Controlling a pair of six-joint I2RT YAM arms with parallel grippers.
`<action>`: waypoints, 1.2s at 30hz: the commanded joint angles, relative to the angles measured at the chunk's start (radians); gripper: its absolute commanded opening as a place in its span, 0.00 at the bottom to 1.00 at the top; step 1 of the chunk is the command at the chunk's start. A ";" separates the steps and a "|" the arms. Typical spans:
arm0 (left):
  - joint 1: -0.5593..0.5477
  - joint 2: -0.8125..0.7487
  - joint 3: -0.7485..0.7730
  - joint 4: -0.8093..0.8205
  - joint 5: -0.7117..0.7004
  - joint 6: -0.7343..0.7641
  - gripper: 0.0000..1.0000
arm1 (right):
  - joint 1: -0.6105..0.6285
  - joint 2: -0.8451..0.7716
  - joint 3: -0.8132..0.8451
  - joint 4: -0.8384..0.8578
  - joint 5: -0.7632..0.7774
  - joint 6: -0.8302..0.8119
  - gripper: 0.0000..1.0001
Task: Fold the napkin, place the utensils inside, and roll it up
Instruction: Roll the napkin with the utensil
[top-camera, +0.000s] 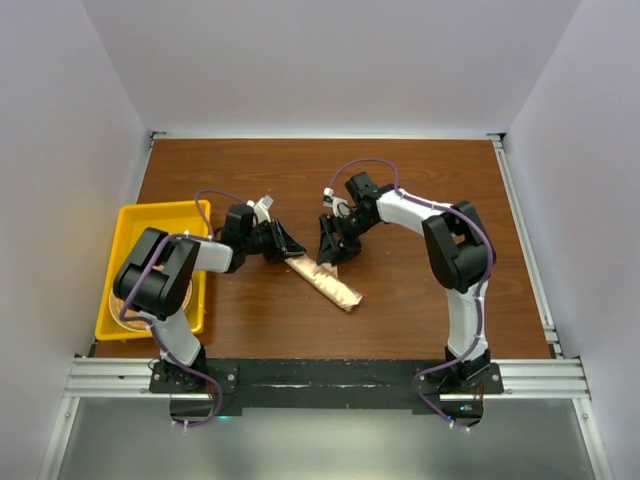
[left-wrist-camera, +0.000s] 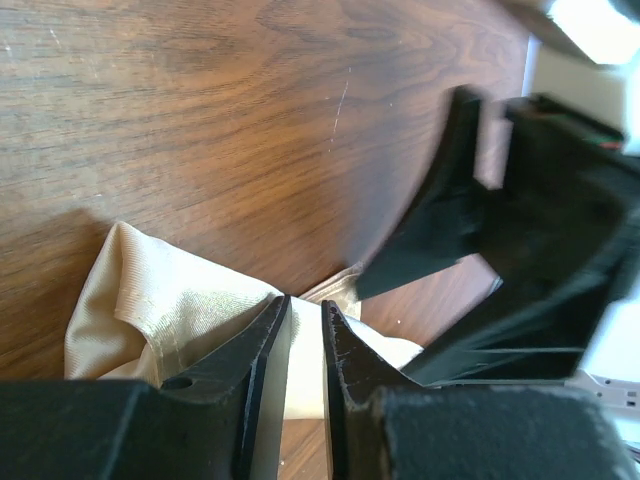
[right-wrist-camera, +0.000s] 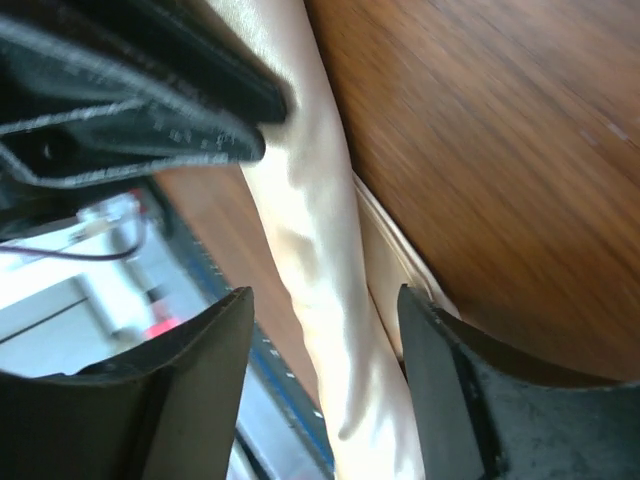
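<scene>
Two sets of fingers at work on one roll. Left fingers (left-wrist-camera: 250, 365) nearly closed, only a thin slit between the tips, set against a bunched end of the napkin (left-wrist-camera: 160, 300); pinching cloth or merely touching it, impossible to tell. Right fingers (right-wrist-camera: 195, 375) spread wide, straddling the rolled length from either side, gripping nothing. Seen from above, napkin as a slim diagonal roll at the centre of the tabletop (top-camera: 400, 320), upper-left end beneath both sets of fingers, lower-right end free and pointing toward the frame's lower right. No utensils in sight; presumably wrapped inside, though unconfirmed. Yellow bin (top-camera: 130, 212) well apart at the left edge. Likely the finishing stage: tidying and tightening the roll. To do it well, pin the loose end lightly with the left, close the right squarely across the roll rather than at a slant, avoid tugging lengthwise, and lift away straight up to prevent unrolling.
</scene>
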 joint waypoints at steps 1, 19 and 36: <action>0.001 0.025 -0.001 -0.030 -0.020 0.063 0.24 | 0.017 -0.122 -0.040 -0.092 0.172 -0.090 0.65; 0.002 0.055 0.105 -0.202 -0.022 0.130 0.24 | 0.135 -0.368 -0.334 0.027 0.611 -0.084 0.41; 0.085 -0.167 0.298 -0.553 -0.109 0.069 0.43 | 0.482 -0.364 -0.158 0.076 0.972 -0.222 0.81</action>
